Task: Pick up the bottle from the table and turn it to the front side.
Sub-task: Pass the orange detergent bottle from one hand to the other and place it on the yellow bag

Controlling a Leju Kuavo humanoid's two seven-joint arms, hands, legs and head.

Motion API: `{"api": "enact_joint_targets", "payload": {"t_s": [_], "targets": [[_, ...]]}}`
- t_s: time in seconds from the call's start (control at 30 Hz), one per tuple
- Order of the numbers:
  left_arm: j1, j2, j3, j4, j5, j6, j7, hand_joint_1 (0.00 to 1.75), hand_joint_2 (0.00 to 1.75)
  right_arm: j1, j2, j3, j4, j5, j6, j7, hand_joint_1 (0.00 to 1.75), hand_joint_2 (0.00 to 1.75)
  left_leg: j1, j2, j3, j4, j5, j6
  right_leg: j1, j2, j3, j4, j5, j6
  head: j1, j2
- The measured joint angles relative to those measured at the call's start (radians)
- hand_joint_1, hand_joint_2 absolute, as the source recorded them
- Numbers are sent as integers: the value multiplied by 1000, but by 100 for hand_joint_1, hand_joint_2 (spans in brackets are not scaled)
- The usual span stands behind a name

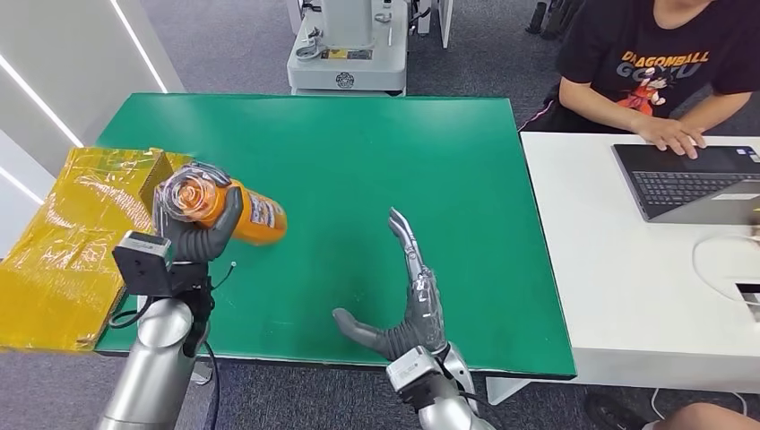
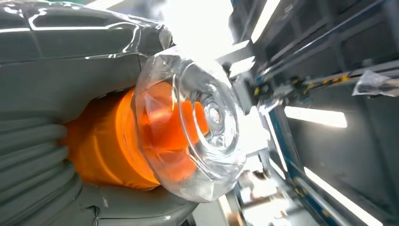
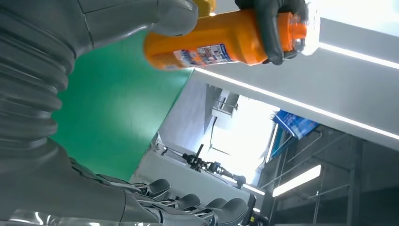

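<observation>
Left of frame, left hand (image 1: 193,235) grips orange bottle (image 1: 235,210) above worktop (image 1: 376,179); rotate slowly, label forward; right hand (image 1: 403,309) wide, idle.

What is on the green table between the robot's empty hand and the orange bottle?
Nothing: in the head view, bare green table lies between the right hand and the orange bottle gripped by the left hand.

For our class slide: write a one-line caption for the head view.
Left hand holds the orange bottle above the green table; right hand open.

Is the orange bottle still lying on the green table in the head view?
No: the left hand grips the orange bottle and holds it raised above the green table, tilted on its side.
</observation>
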Motion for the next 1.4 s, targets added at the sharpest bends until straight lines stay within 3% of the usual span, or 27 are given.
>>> {"api": "enact_joint_targets", "payload": {"t_s": [0.3,0.47,0.6,0.8,0.93,1.1,1.23,1.4], "targets": [[-135,162,14,154,-257,71,86,175,175,62,3,-59,-83,-56,-49,0,0,175,0,1,0,0,0,0,0,1,-1,1,1,-1,0,0],[-141,204,14,175,-290,78,108,175,175,77,7,-81,-134,-106,-80,-4,0,175,0,2,0,0,0,-1,0,2,-1,1,0,-1,0,0],[-142,310,10,209,-479,195,143,175,175,104,11,-114,-248,-152,-121,-6,0,175,0,4,0,0,0,-1,0,4,-2,0,0,-1,0,0],[-141,355,8,194,-617,284,203,175,175,126,11,-115,-278,-152,-129,-6,0,175,0,3,0,-1,0,-1,0,3,-1,1,0,-1,0,0],[-138,385,6,187,-658,244,244,175,175,139,12,-115,-288,-150,-109,-6,0,175,0,3,0,-1,0,-1,0,3,-1,1,0,-1,0,0],[-156,418,-16,226,-691,93,254,175,175,148,19,-120,-309,-141,-75,-6,0,175,0,3,0,-1,0,-1,0,3,-2,0,0,-1,0,0],[-213,414,-68,349,-698,-2,219,175,175,160,27,-130,-337,-130,-70,-6,0,175,0,3,0,0,0,-1,0,3,-2,0,0,-1,0,0],[-282,387,-136,559,-704,-49,164,175,175,175,28,-130,-394,-110,-92,-6,0,175,0,4,0,0,0,-1,0,4,-2,0,1,-1,0,0]]}}
